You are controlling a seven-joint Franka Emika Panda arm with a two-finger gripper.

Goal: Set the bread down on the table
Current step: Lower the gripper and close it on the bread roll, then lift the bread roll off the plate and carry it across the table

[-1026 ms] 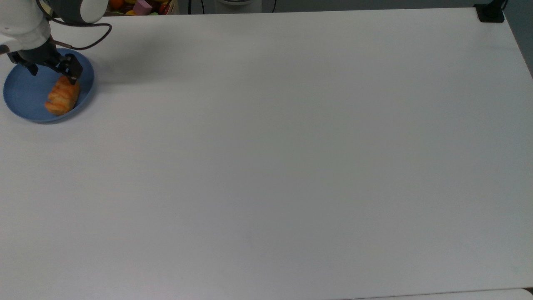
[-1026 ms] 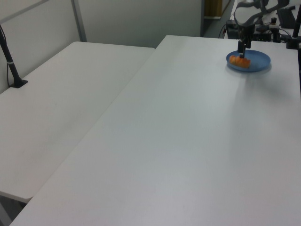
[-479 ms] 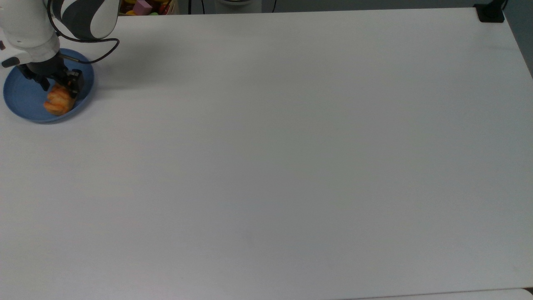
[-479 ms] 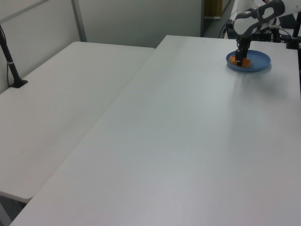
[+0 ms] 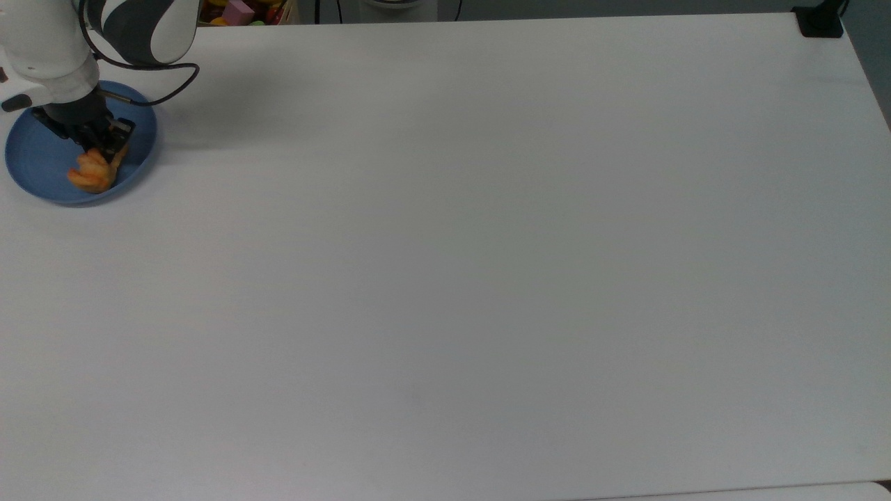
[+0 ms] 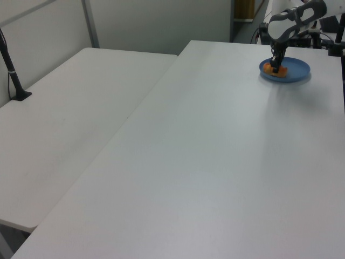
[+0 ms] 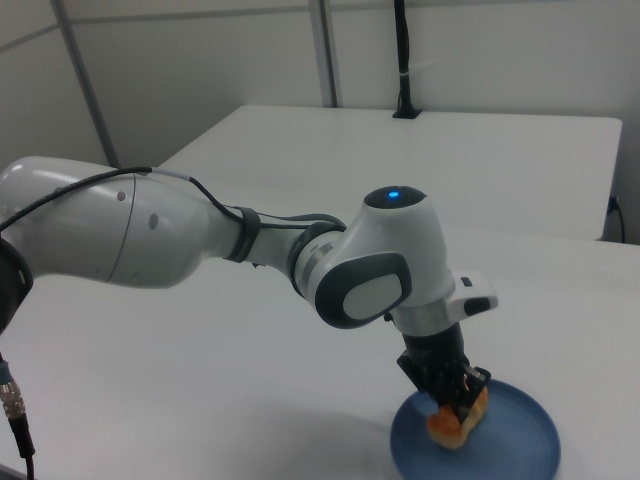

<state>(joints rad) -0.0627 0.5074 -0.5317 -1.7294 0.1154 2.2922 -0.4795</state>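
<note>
White matte table (image 5: 487,278) is mostly bare; my black two-finger gripper (image 5: 104,147) sits pinched on the small golden-orange braided bread (image 5: 89,174), on the round blue plate (image 5: 35,167) at 10 o'clock in the top view. Probably soft, light, crushable, so I'd squeeze its sides gently.

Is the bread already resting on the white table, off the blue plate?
No; the top view shows the bread on the blue plate, gripper on it.

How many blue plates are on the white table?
1. The blue plate sits near the far left corner of the table in the top view, with the bread on it, under the gripper.
</note>
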